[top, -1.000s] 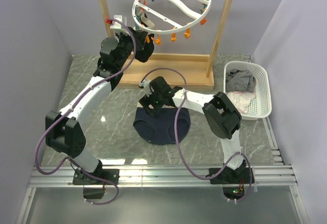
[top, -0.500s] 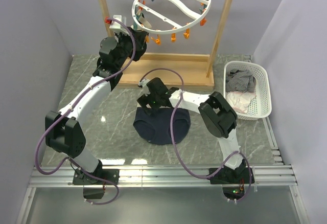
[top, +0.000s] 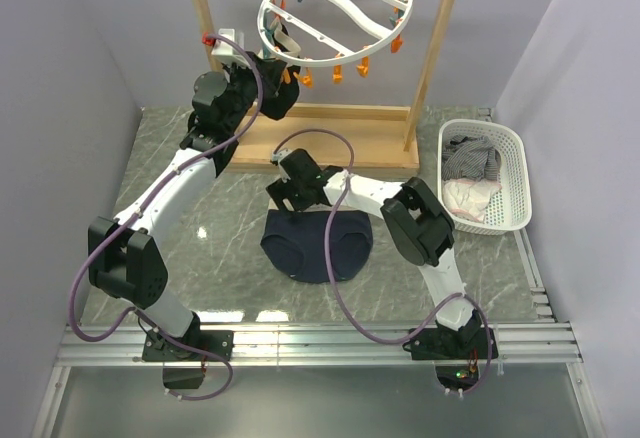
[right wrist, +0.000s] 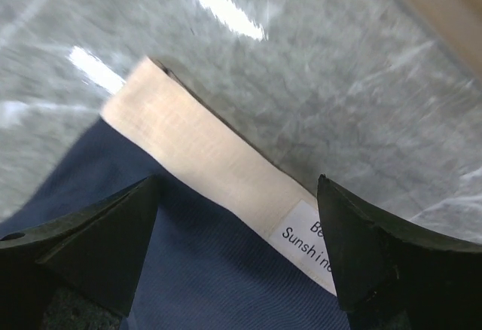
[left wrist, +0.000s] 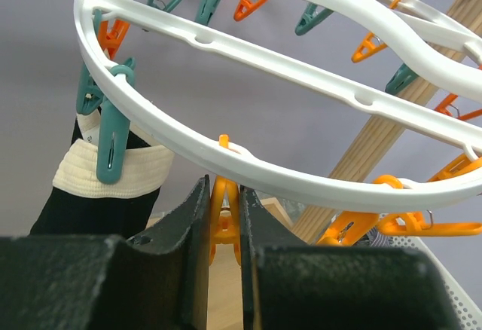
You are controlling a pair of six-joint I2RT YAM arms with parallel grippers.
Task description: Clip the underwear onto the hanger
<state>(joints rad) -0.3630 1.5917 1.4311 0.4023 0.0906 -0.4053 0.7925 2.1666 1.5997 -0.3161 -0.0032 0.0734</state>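
**Q:** What has just changed?

**A:** The right end effector [right wrist: 237, 187] has moved down slightly at the far edge of the underwear [top: 315, 248]. Its jaws are spread wide and straddle the cream waistband [right wrist: 203, 157], grasping nothing. The underwear itself lies flat on the desk [top: 200, 218], below the hanger [left wrist: 301, 74] and well apart from it. The left end effector [left wrist: 224, 217] has held its place at the ring, clenched on an orange clip [left wrist: 224, 194].

**Q:** What does that mean for the task?

**A:** Probably that pickup is about to begin. The waistband is lined up for a pinch and a clip is being squeezed in readiness, but nothing has been lifted yet.

**Q:** What is hidden or unclear?

**A:** From above, the right arm covers the waistband. In the wrist view, it cannot be told whether the fingertips touch the cloth. The label [right wrist: 312, 239] on the waistband is cut off by one finger. The orange clip's mouth is sunk between the left fingers [left wrist: 188, 224], so it is unclear whether it is open. A black garment [left wrist: 90, 202] already hangs from a teal clip [left wrist: 113, 142], and only its top shows in the left wrist view.
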